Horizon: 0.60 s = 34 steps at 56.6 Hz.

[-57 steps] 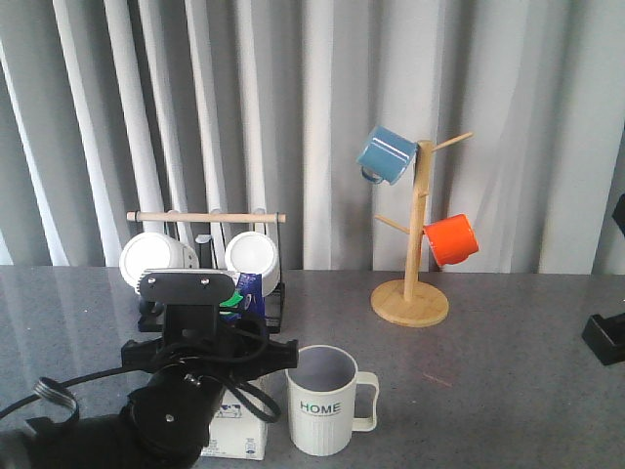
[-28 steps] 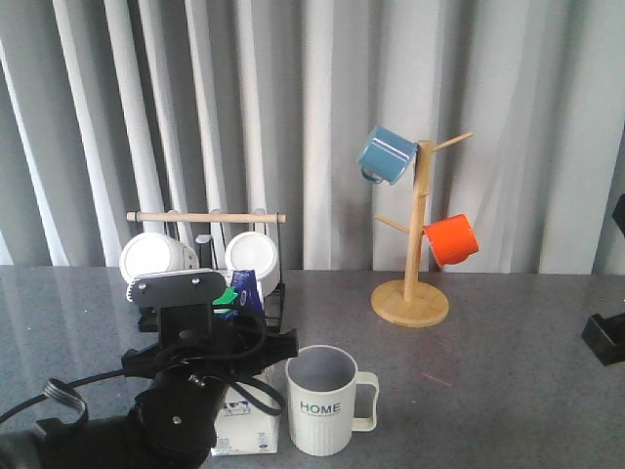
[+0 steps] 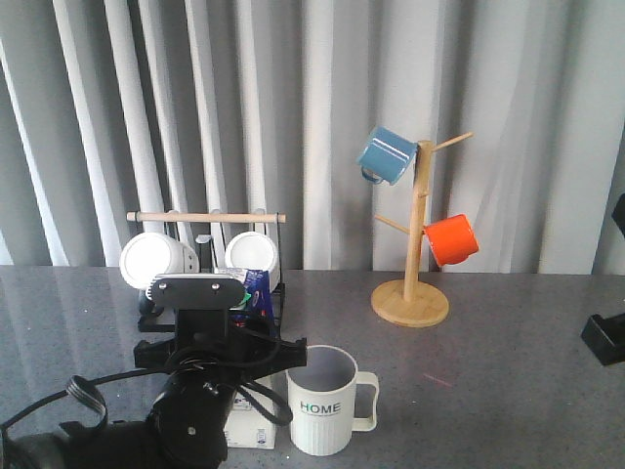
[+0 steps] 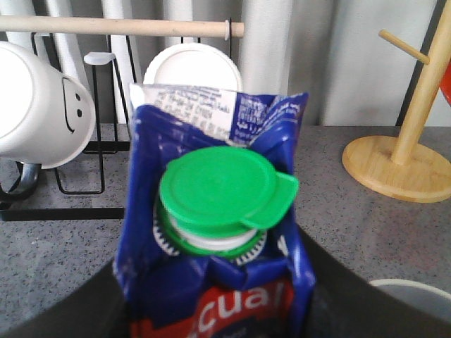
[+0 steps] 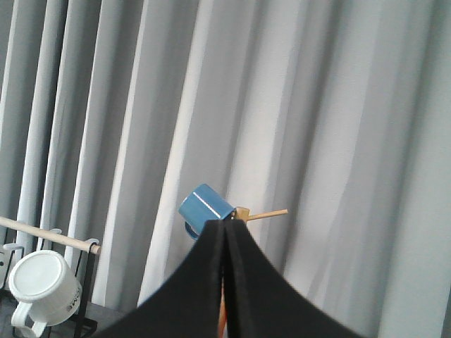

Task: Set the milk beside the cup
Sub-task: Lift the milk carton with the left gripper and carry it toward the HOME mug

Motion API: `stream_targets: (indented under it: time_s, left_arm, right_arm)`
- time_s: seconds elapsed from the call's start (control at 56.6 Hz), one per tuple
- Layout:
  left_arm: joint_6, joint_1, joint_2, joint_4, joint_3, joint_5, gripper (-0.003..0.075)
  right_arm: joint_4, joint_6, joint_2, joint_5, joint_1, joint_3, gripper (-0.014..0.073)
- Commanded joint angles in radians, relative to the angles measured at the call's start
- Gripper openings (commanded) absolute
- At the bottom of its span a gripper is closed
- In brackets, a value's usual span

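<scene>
firmly, left gripper [image 4: 211,310] clasps the milk [image 4: 215,232] beside the cup [image 3: 327,401].

My front camera looks forward over the table [image 3: 508,371] toward the far curtain [image 3: 322,117]. My left wrist camera sits close above the milk [image 4: 218,232], facing far. My right wrist camera looks up at the curtain; all three share the mug tree [image 3: 418,234].
</scene>
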Motion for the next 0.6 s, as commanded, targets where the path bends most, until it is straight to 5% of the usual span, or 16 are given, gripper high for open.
stream_targets:
  time_s: [0.0, 0.583]
  left_arm:
    - [-0.005, -0.004, -0.026, 0.025, -0.027, -0.032, 0.0001]
    - [-0.004, -0.004, -0.026, 0.018, -0.027, 0.002, 0.0001]
  right_arm:
    - [-0.001, -0.006, -0.01, -0.07, -0.005, -0.028, -0.0008]
    - [-0.001, -0.006, -0.01, -0.069, -0.005, -0.028, -0.0008]
